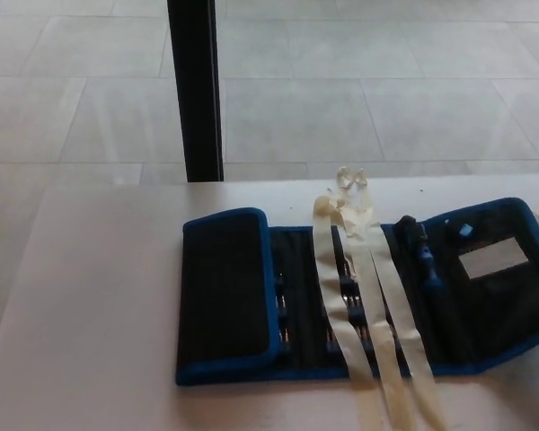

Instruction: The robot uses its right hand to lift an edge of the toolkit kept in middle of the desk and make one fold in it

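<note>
The toolkit (467, 314) is a black fabric roll with blue trim, lying across the white desk (99, 296). Its left flap (223, 287) is folded over onto the middle section. Small tools show in the inner pockets, with a blue-handled tool (422, 256) and a white label (492, 259) on the right part. Three cream ribbon straps (368, 305) run from the far edge over the kit toward me. Neither of my hands shows in the head view.
A black vertical post (194, 90) stands behind the desk's far edge, against a grey tiled floor (386, 90). The desk's left edge runs diagonally at picture left.
</note>
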Controlling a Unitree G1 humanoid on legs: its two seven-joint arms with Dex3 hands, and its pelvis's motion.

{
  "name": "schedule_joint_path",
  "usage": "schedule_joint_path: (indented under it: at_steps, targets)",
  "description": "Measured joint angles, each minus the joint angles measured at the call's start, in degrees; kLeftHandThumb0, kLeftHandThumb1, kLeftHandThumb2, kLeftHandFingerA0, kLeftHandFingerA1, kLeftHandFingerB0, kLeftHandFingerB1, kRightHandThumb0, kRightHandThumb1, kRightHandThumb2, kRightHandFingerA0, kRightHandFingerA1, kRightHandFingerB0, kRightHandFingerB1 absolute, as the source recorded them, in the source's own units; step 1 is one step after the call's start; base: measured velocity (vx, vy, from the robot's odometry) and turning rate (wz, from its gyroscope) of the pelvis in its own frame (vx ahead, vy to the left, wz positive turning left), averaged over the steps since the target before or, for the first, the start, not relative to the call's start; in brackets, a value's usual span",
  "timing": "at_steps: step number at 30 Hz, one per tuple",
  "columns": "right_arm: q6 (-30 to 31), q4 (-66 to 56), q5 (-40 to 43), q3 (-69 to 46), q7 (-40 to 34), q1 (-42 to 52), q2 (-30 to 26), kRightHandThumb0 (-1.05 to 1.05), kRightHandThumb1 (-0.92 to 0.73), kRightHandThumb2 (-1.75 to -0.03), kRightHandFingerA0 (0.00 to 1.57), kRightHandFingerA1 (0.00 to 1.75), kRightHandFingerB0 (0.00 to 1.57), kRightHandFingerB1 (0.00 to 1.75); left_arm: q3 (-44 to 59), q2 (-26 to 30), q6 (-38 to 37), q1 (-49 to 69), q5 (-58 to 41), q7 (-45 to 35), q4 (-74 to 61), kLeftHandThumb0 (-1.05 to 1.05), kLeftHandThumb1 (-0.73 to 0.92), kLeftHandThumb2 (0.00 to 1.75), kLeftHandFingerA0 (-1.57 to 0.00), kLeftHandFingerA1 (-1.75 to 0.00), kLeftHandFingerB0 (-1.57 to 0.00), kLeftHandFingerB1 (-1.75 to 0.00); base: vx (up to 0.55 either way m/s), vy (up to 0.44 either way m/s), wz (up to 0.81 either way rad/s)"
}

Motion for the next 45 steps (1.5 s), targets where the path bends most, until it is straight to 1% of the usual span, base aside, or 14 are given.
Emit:
schedule_joint_path:
  at_steps: [6, 11, 19, 22, 23, 24, 25, 27, 29, 30, 31, 37, 44, 45]
  targets:
    - [0.1, -12.3, -0.3, 4.5, -1.2, -0.1, 5.4, -0.66, -0.75, -0.63, 0.6, 0.41, 0.53, 0.41, -0.6, 0.0, 0.0, 0.0, 0.1, 0.0, 0.1, -0.52, 0.49, 0.55, -0.73, -0.78, -0.69, -0.6, 0.0, 0.0, 0.1]
    - [-1.9, -21.4, -2.7, 11.1, -1.5, 2.5, 6.6, -0.65, -0.73, -0.63, 0.58, 0.44, 0.53, 0.42, -1.0, 0.0, 0.0, 0.1, 0.2, 0.0, 0.1, -0.53, 0.46, 0.56, -0.72, -0.76, -0.71, -0.61, 0.0, 0.0, 0.12]
    - [-8.3, -19.9, -8.4, 18.6, -1.1, 7.3, 5.9, -0.57, -0.76, -0.63, 0.54, 0.5, 0.47, 0.44, -1.3, 0.0, 0.0, -0.5, 0.1, 0.0, 0.1, -0.52, 0.48, 0.55, -0.74, -0.77, -0.69, -0.61, 0.0, 0.0, 0.0]
    - [-9.7, -18.3, -10.0, 20.0, -1.0, 8.0, 5.1, -0.62, -0.77, -0.64, 0.56, 0.51, 0.44, 0.43, -1.4, 0.1, 0.0, -0.5, 0.1, 0.0, 0.1, -0.52, 0.49, 0.55, -0.77, -0.8, -0.71, -0.61, 0.0, 0.0, 0.0]
    - [-10.3, -16.5, -11.3, 21.2, -1.0, 8.3, 4.0, -0.66, -0.78, -0.64, 0.83, 1.17, 0.45, 0.44, -1.6, 0.1, 0.0, -0.6, 0.2, 0.0, 0.1, -0.51, 0.49, 0.55, -0.76, -0.78, -0.72, -0.62, 0.0, 0.0, 0.0]
    - [-10.7, -15.0, -12.2, 22.1, -1.1, 8.3, 3.3, -0.68, -0.62, -0.97, 0.91, 1.08, 0.41, 0.56, -1.7, 0.1, 0.0, -0.7, 0.2, 0.0, 0.1, -0.52, 0.49, 0.55, -0.76, -0.79, -0.72, -0.62, 0.0, 0.0, 0.0]
    - [-10.9, -13.7, -12.9, 22.7, -1.1, 8.3, 2.8, -0.66, -0.77, -0.64, 0.93, 1.26, 0.45, 0.44, -1.8, 0.1, 0.0, -0.7, 0.2, 0.0, 0.1, -0.54, 0.51, 0.55, -0.74, -0.78, -0.68, -0.6, 0.0, 0.0, 0.0]
    - [-11.6, -10.3, -14.4, 24.1, -1.3, 8.3, 1.6, -0.63, -0.76, -0.63, 0.82, 1.19, 0.46, 0.44, -2.1, 0.1, 0.0, -0.9, 0.3, 0.0, 0.1, -0.54, 0.49, 0.55, -0.75, -0.83, -0.72, -0.64, 0.0, 0.0, 0.0]
    - [-12.5, -6.5, -15.5, 24.6, -1.7, 7.7, 1.0, -0.63, -0.76, -0.63, 0.82, 1.19, 0.46, 0.44, -2.3, 0.1, 0.0, -0.9, 0.3, 0.0, 0.1, -0.54, 0.49, 0.55, -0.75, -0.83, -0.72, -0.64, 0.0, 0.0, 0.0]
    - [-13.1, -5.3, -15.8, 24.7, -1.8, 7.3, 0.9, -0.64, -0.75, -0.63, 0.6, 0.55, 0.5, 0.44, -2.4, 0.1, 0.0, -1.0, 0.3, 0.0, 0.1, -0.54, 0.49, 0.55, -0.75, -0.78, -0.71, -0.62, 0.0, 0.0, 0.0]
    - [-13.9, -3.4, -16.0, 24.7, -1.9, 6.4, 0.8, -0.65, -0.75, -0.63, 0.64, 0.53, 0.56, 0.45, -2.4, 0.1, 0.0, -1.0, 0.3, 0.0, 0.1, -0.52, 0.49, 0.55, -0.76, -0.79, -0.71, -0.63, 0.0, 0.0, 0.0]
    - [-17.1, 4.1, -16.1, 24.6, -1.9, 2.8, 0.9, -0.65, -0.76, -0.63, 0.69, 0.58, 0.6, 0.45, -2.5, 0.1, 0.0, -1.2, 0.3, 0.0, 0.1, -0.57, 0.49, 0.55, -0.78, -0.84, -0.71, -0.64, 0.0, 0.0, 0.0]
    - [-21.0, 11.4, -16.4, 24.7, -2.1, -0.6, 1.3, -0.66, -0.77, -0.64, 0.66, 0.57, 0.57, 0.45, -2.7, 0.1, 0.0, -1.2, 0.2, -0.1, 0.1, -0.5, 0.49, 0.55, -0.76, -0.86, -0.73, -0.63, 0.0, 0.0, 0.0]
    - [-21.5, 12.2, -16.5, 24.7, -2.1, -0.9, 1.4, -0.67, -0.78, -0.63, 0.64, 0.56, 0.51, 0.43, -2.5, 0.2, 0.0, -1.2, 0.2, -0.3, 0.1, -0.5, 0.49, 0.55, -0.74, -0.84, -0.74, -0.62, 0.0, 0.0, 0.0]
